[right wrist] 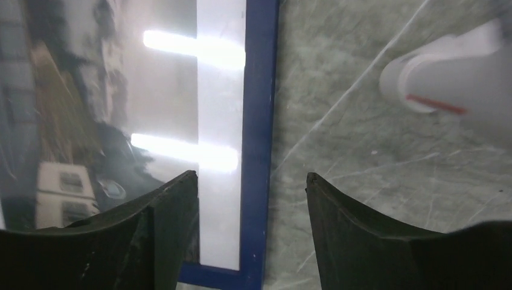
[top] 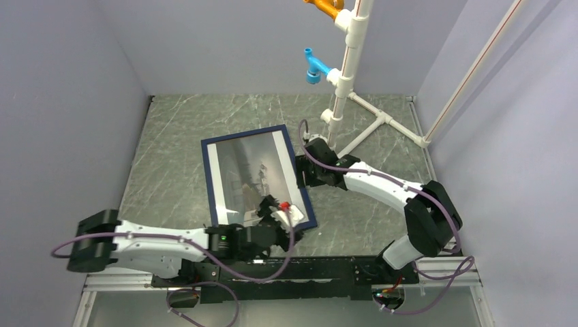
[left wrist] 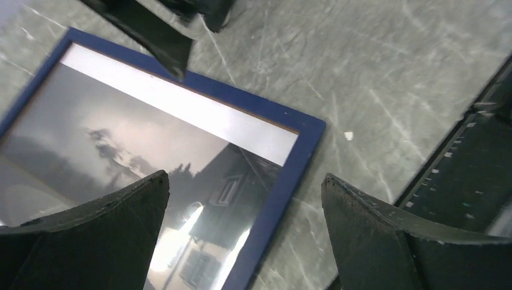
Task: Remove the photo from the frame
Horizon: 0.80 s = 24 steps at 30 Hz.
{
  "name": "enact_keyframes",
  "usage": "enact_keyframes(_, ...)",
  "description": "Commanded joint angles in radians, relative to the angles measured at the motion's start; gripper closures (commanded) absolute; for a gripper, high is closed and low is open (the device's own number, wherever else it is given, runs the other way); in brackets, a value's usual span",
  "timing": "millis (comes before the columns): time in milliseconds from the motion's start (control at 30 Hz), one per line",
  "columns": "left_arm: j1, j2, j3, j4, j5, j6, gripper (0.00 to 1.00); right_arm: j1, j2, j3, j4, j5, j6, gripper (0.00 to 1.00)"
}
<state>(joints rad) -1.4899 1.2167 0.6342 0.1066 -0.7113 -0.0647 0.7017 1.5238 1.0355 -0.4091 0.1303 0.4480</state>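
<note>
The navy blue frame (top: 300, 176) lies flat on the grey marble table with the photo (top: 249, 167) in it, a greyish print with white strips along its long sides. My left gripper (top: 285, 216) is open over the frame's near right corner. In the left wrist view (left wrist: 244, 178) its fingers straddle the blue border (left wrist: 302, 160), one over the photo (left wrist: 139, 139), one over the table. My right gripper (top: 305, 172) is open at the frame's right edge. In the right wrist view (right wrist: 250, 175) its fingers straddle the border (right wrist: 259, 109) near a corner, beside the photo (right wrist: 115, 103).
A white PVC pipe stand (top: 354, 95) with blue (top: 315, 67) and orange (top: 326, 7) fittings stands at the back right; one foot (right wrist: 447, 84) lies close to my right gripper. A black rail (top: 327, 262) runs along the near edge. Walls enclose three sides.
</note>
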Motion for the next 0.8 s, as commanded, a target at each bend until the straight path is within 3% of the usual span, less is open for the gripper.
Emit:
enact_keyframes(0,0.056,-0.216,-0.127,-0.047,0.168,-0.214,0.01,0.014,0.013,-0.074,0.038,-0.068,-0.043,0.30)
enact_keyframes(233,0.168,-0.467,-0.251,-0.066,0.258,-0.315,0.01,-0.013,0.040,-0.195,0.175,-0.180,-0.043,0.41)
enact_keyframes(367,0.206,-0.479,-0.260,-0.069,0.320,-0.328,0.01,-0.026,0.053,-0.256,0.280,-0.245,-0.045,0.51)
enact_keyframes(567,0.237,-0.433,-0.261,-0.035,0.378,-0.330,0.01,-0.026,0.090,-0.286,0.309,-0.208,-0.042,0.54)
enact_keyframes(767,0.253,-0.370,-0.228,-0.045,0.381,-0.319,0.01,-0.026,0.084,-0.293,0.314,-0.180,-0.055,0.83)
